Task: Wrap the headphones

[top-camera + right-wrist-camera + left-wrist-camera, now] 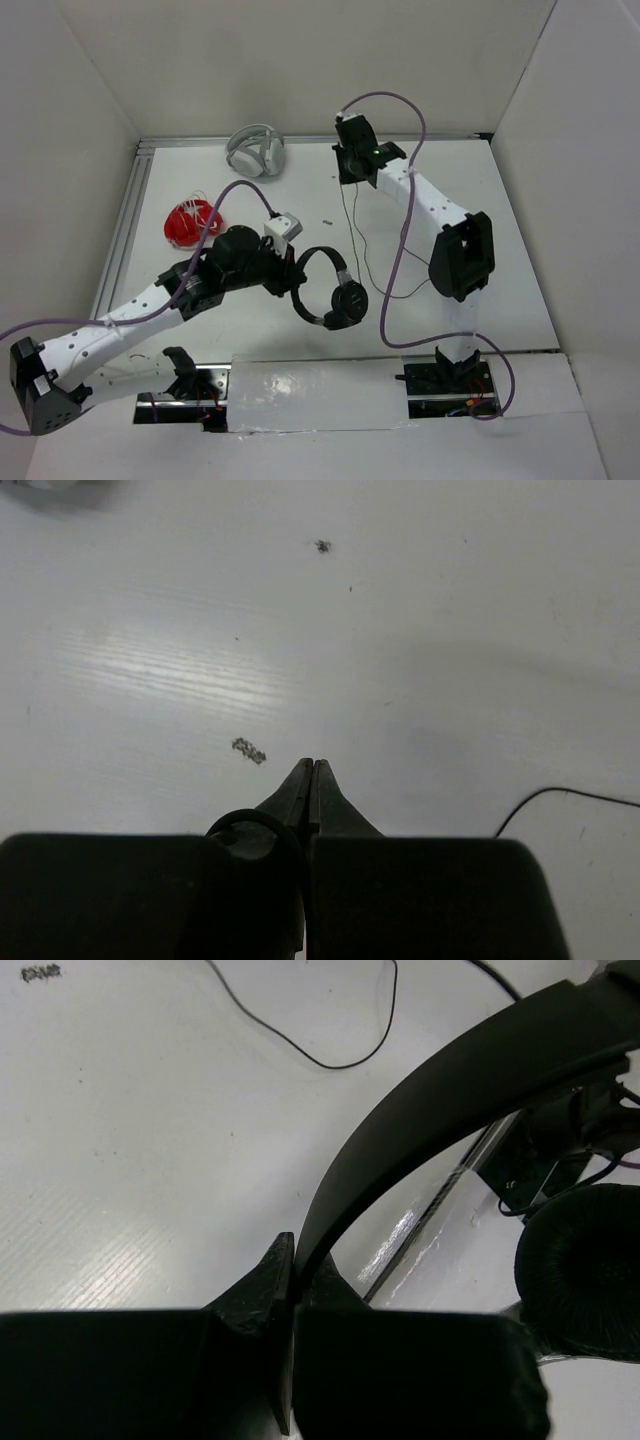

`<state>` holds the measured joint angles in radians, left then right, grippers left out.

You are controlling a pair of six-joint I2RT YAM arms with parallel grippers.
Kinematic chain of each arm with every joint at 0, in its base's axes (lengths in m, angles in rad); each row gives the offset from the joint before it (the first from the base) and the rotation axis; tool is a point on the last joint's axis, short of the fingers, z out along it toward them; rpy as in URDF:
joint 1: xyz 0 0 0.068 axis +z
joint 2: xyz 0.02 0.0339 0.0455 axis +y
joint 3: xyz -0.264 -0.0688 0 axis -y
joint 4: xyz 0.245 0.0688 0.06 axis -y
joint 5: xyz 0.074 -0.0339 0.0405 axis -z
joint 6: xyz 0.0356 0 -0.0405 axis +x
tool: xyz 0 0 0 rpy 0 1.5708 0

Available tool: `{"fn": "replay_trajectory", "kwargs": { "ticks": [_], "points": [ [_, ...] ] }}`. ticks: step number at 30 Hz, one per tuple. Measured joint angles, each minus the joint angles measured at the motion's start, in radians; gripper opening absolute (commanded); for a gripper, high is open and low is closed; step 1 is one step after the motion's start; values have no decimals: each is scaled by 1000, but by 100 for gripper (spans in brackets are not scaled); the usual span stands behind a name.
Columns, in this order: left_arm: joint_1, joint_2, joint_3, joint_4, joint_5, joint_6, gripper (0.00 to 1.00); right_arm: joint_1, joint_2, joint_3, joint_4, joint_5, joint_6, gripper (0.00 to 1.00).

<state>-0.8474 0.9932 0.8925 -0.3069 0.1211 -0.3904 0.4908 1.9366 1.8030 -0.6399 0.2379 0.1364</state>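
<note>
Far edge of the white tabletop (500, 210): a pair of grey-white padded headphones (256, 152), sitting near the back wall. Nearer and to the left, well apart from them, red headphones bundled with white cable (192, 223). Small dark specks (248, 750) dot the surface. A silver metal rail (128, 215) runs down the left side.

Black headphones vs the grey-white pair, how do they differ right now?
The black headphones are held at the headband by the left gripper; the grey-white headphones lie untouched by the far edge. The black pair trails a thin cable up to the right gripper; no cable shows on the grey-white pair. Both have a headband and two earcups.
</note>
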Motion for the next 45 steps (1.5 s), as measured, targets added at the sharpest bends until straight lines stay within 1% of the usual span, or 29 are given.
{"fn": "replay_trajectory", "kwargs": {
  "ticks": [3,6,9,18,21,24,29,33,36,39,42,45],
  "points": [
    [-21,54,5,-3,-11,3,0,8,82,100,-5,0,2,0],
    [-54,140,26,-24,-51,-6,0,14,125,150,-21,1,6,0],
    [-73,246,55,-56,-93,-17,0,20,132,165,-33,8,9,0],
    [-84,557,209,-224,-241,-154,0,41,105,166,-44,58,28,0],
    [-69,656,292,-293,-275,-221,0,65,35,110,-47,109,32,0],
    [-26,725,340,-336,-288,-274,0,93,-53,51,-55,147,39,0],
    [71,764,349,-396,-307,-332,0,128,-236,-19,-56,153,39,0],
    [127,792,405,-443,-317,-351,0,175,-390,-44,-56,145,14,0],
    [146,799,452,-452,-319,-355,0,245,-446,-44,-53,163,-3,0],
    [171,806,499,-474,-319,-378,0,299,-457,-48,-56,174,-5,0],
    [220,830,552,-502,-313,-395,0,327,-477,-117,-49,188,-19,0],
    [291,861,601,-523,-306,-417,0,384,-504,-187,-61,188,-33,0]
  ]
}}
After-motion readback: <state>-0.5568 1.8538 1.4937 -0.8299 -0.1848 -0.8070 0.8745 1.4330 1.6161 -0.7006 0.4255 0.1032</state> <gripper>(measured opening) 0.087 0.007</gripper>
